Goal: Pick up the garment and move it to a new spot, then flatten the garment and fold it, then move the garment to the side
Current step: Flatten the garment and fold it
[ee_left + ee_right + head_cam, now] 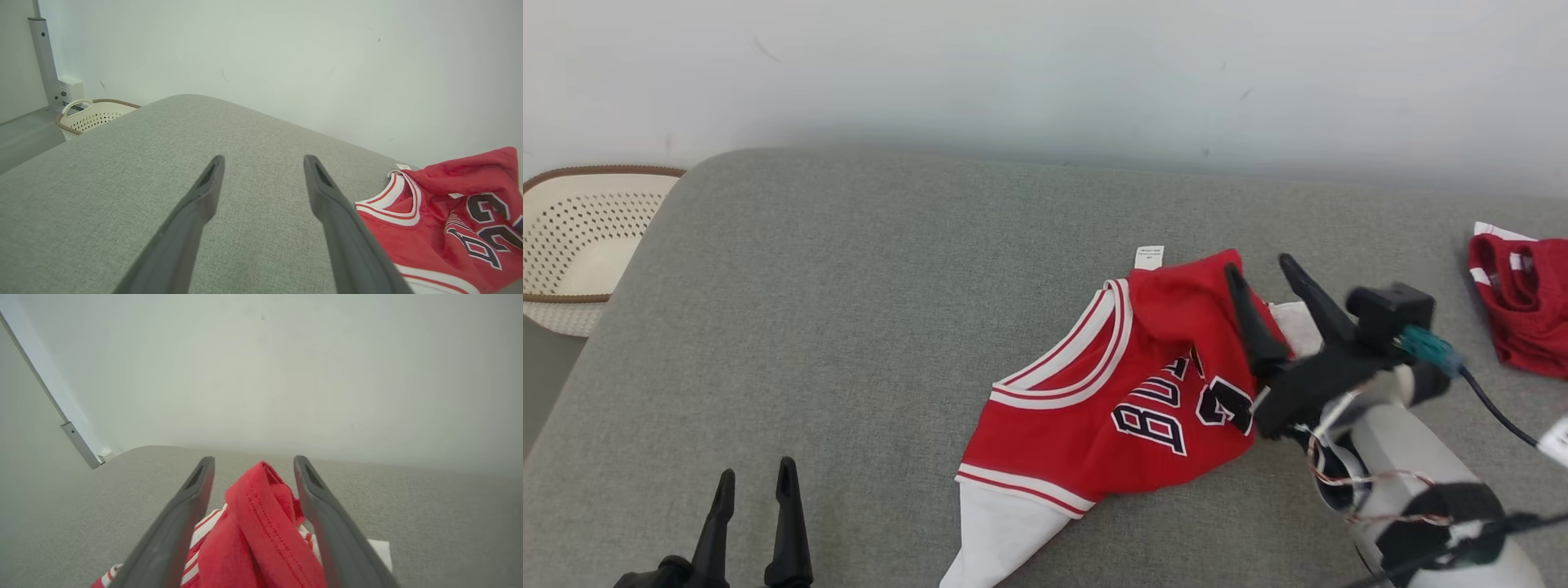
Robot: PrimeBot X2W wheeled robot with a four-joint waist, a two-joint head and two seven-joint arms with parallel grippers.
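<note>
In the head view we are looking down on a grey upholstered surface [849, 310]. The red jersey [1111, 384] is lying crumpled on it at about 4 o'clock from the middle, its striped neckline pointing toward 10 o'clock, its dark lettering and numbers facing up, and white fabric sticking out under its striped hem at 6 o'clock. The right claw [1258, 265] is reaching in from 4 o'clock over the jersey's raised upper edge, its two dark fingers standing apart, released and clamping nothing. The left claw [756, 469] is showing at 7 o'clock, well apart from the jersey, its fingers likewise spread. A perforated cream basket [572, 220] is sitting beyond the surface's edge at 9 o'clock, and a second red garment [1523, 310] is lying at 3 o'clock. In the left wrist view we are seeing the left claw [263, 159] spread wide above bare grey cloth, gripping nothing. Here the jersey [441, 220] is lying at 4 o'clock and the basket [92, 116] is sitting at 10 o'clock beside the pale wall [286, 61]. In the right wrist view the right claw [254, 459] is holding its fingers wide apart, and a bunched ridge of the jersey [253, 522] is rising between them from 6 o'clock. The cloth is running close along the finger at 4 o'clock, but we are unable to tell whether it is touching.
</note>
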